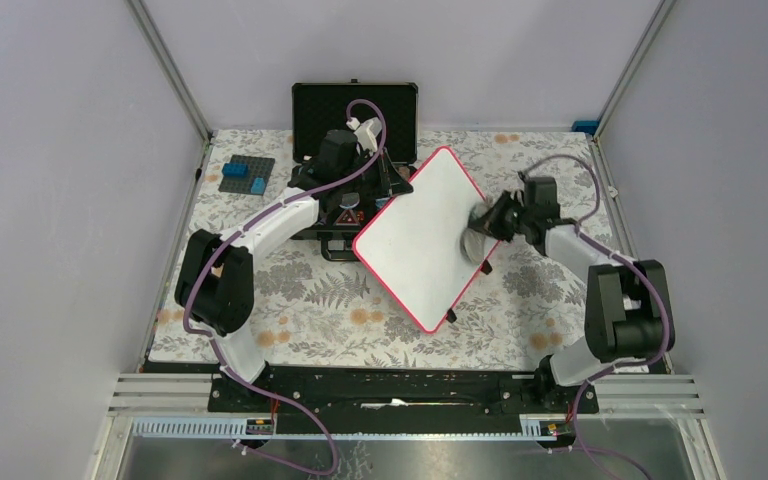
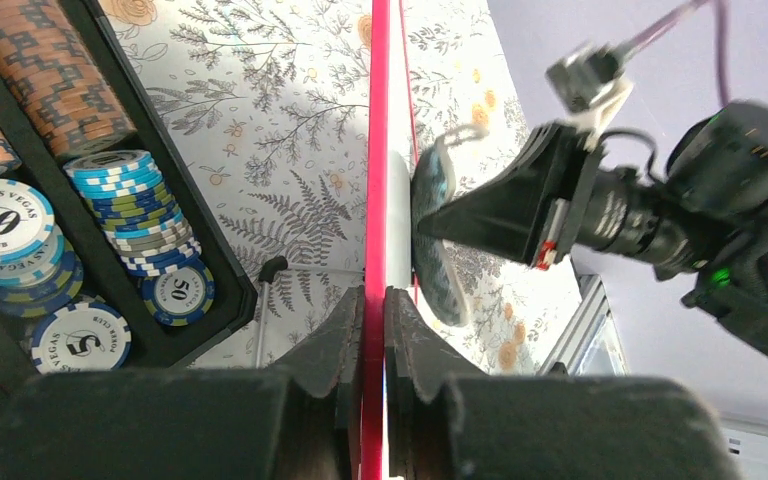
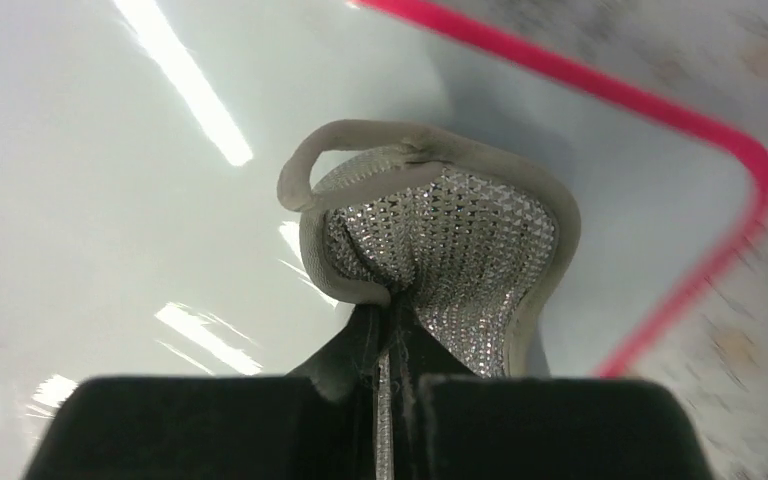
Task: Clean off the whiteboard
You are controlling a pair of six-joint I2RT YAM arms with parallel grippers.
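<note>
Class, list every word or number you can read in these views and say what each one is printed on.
"LAS VEGAS", "10", "...ER CLUB": top poker chip at the left edge.
"50": blue-edged chip.
"5", "VEGAS": lowest chip.
Red triangle label by the case: too small to read.
Whiteboard and the right pincer's pad: no text visible.

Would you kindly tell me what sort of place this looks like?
Probably a robot lab test cell: grey panel walls on aluminium posts, a floral-clothed table, and a left arm and right arm bolted side by side.
</note>
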